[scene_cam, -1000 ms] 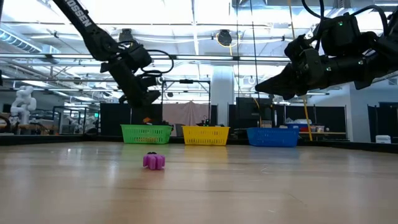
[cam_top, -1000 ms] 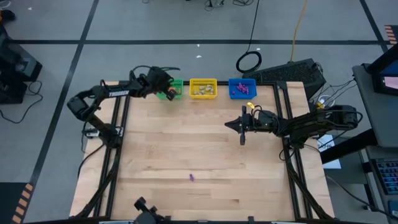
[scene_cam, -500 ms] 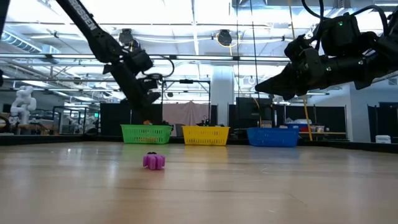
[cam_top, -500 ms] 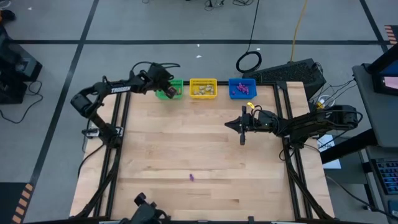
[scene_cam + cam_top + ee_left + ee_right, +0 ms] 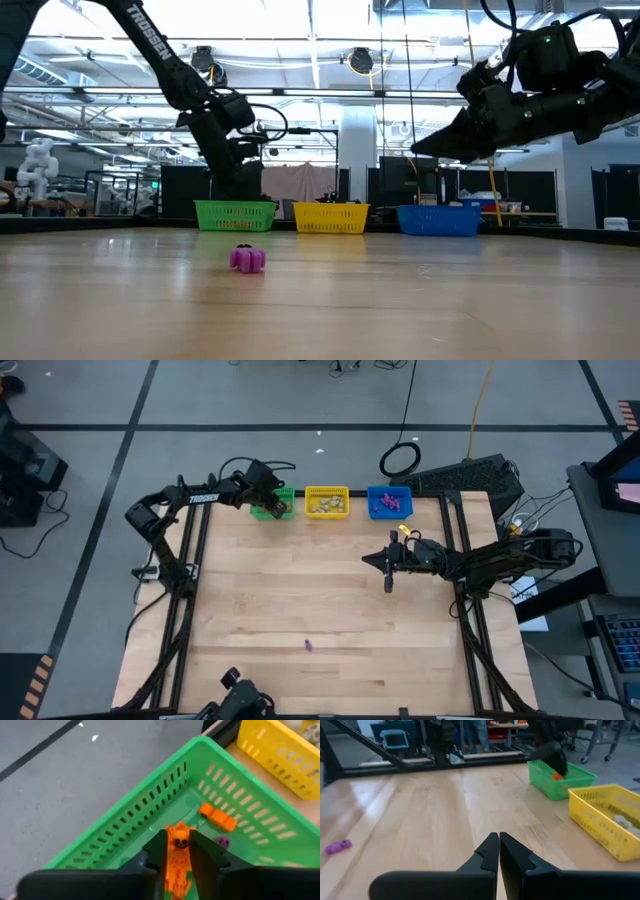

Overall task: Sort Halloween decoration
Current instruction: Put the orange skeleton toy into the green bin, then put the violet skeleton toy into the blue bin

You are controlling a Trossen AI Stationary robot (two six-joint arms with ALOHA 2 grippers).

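Three baskets stand in a row at the upper edge of the wooden table (image 5: 320, 595) in the high view: a green basket (image 5: 285, 493), a yellow basket (image 5: 326, 501) and a blue basket (image 5: 389, 501). The left gripper (image 5: 272, 506) hangs over the green one, upper left of centre. The right gripper (image 5: 368, 559) hovers right of centre, well apart from the baskets. One purple trinket (image 5: 309, 645) lies alone on the wood, lower centre.

In the low view the purple trinket (image 5: 247, 259) sits left of centre in the foreground, the green basket (image 5: 235, 215), yellow basket (image 5: 330, 217) and blue basket (image 5: 438, 219) lined up behind it. The left gripper (image 5: 240, 187) dips at the green basket; the right gripper (image 5: 425, 148) hangs at upper right.

The left wrist view, low centre, shows the left gripper (image 5: 178, 855) with its fingers slightly apart, an orange trinket (image 5: 178, 857) between them, inside the green basket (image 5: 150, 815). Another orange trinket (image 5: 218, 816) and a small purple piece (image 5: 223, 841) lie on the basket floor.

In the right wrist view the right gripper (image 5: 498, 851) has its fingers pressed together, holding nothing. The purple trinket (image 5: 337, 846) lies at far left.
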